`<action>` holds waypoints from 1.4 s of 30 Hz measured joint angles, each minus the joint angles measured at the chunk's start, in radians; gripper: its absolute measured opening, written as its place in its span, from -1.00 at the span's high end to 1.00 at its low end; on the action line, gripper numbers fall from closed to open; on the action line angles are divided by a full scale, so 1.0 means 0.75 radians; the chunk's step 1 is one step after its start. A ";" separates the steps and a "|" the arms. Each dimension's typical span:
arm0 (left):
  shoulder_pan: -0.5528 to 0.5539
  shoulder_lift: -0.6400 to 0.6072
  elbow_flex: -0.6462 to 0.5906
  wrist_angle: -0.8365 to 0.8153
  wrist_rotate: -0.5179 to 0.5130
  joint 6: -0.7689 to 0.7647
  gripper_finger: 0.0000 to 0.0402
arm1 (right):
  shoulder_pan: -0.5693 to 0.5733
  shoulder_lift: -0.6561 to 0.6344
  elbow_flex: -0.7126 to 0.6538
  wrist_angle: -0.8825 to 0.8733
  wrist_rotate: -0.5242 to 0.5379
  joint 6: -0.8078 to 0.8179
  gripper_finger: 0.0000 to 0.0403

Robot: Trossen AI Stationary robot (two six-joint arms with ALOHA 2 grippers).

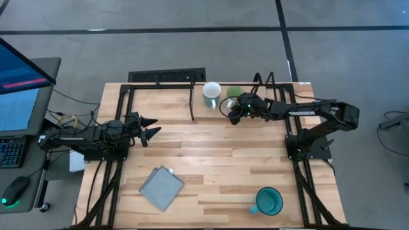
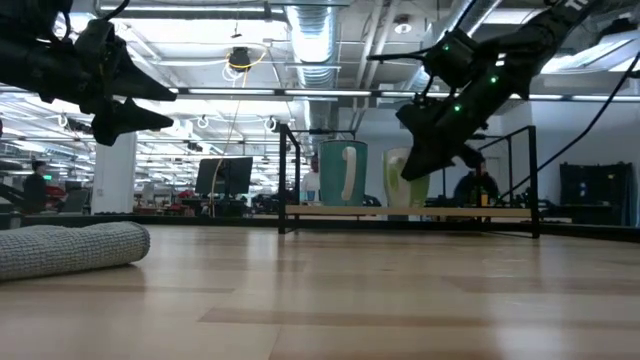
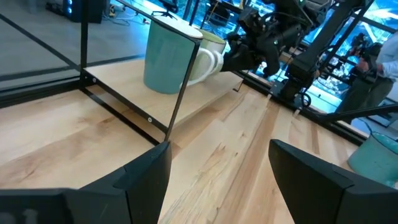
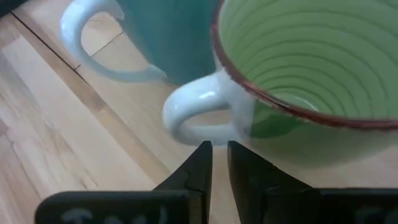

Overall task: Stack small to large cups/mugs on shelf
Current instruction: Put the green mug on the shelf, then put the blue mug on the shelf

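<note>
Two mugs stand upright on their bottoms on the shelf [image 1: 166, 102] at the table's far side. One is white inside with a pale teal outside [image 1: 211, 94]. Right of it is a light green one [image 4: 298, 68] with a white handle. My right gripper [image 4: 217, 149] is slightly open and slants down from the right, its tips right at that handle. A larger teal mug [image 1: 269, 201] stands upright on the table near the front right. My left gripper [image 1: 153, 128] waits open above the table's left side, holding nothing. My right gripper has its slightly parted fingertips [image 4: 204, 152] just under the outer curve of the green mug's handle [image 4: 199, 124], coming from the near right and slanting down. I cannot tell whether they touch it. The mug stands upright on the shelf.
A folded grey cloth [image 1: 161, 187] lies on the table near the front left. The shelf's thin black legs [image 1: 192, 102] and black frame rails [image 1: 121, 115] stand along the table's sides. Bare wood lies between the shelf and the teal mug.
</note>
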 joint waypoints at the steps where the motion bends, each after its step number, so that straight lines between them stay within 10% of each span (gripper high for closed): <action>1: 0.000 0.000 0.000 0.000 0.000 0.000 -0.30 | -0.005 -0.012 0.002 -0.025 0.000 0.000 0.63; 42: 0.000 0.000 0.000 0.000 -0.011 -0.002 -0.30 | -0.140 -0.137 0.012 -0.275 0.136 -0.059 0.63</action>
